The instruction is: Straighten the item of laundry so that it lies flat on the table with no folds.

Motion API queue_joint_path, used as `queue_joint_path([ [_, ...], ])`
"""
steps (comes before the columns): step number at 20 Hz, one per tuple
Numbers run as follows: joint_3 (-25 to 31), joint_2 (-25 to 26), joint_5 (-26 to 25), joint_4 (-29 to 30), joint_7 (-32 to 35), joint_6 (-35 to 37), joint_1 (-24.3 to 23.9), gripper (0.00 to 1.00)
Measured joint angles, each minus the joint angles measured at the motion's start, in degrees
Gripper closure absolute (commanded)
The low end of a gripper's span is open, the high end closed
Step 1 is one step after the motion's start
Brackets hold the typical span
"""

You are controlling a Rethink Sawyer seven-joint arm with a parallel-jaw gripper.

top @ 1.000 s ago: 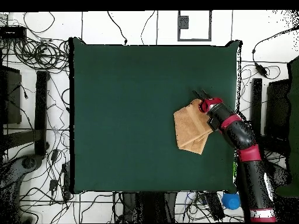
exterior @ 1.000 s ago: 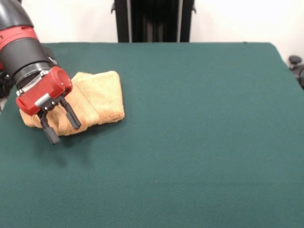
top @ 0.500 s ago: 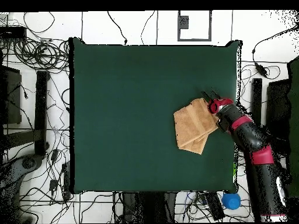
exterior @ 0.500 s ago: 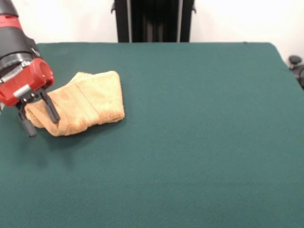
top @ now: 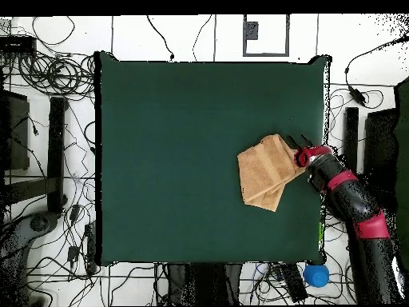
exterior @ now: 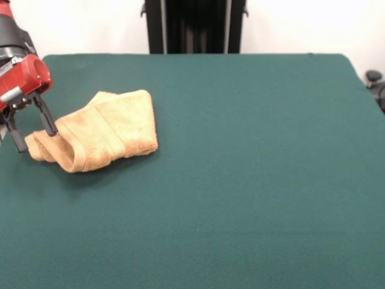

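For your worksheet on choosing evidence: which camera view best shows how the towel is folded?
The front view: the towel shows its doubled layers, a rolled fold at its lower left end and the border band. The overhead view gives only the towel's flat outline, two overlapping layers, beside the open gripper near the table edge.

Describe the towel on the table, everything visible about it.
The towel is golden-tan terry cloth with a woven band across it. It is not flat: it lies folded over itself in layers, one end rolled into a soft loop. It sits on the green table near one side edge. The open gripper is at that looped end, its fingers beside it.
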Motion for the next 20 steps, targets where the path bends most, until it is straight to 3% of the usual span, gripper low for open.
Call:
queue_joint_path([
  [20,-4.1,0.9,0.0,6.1,0.0,-7.8,-2.0,0.0],
])
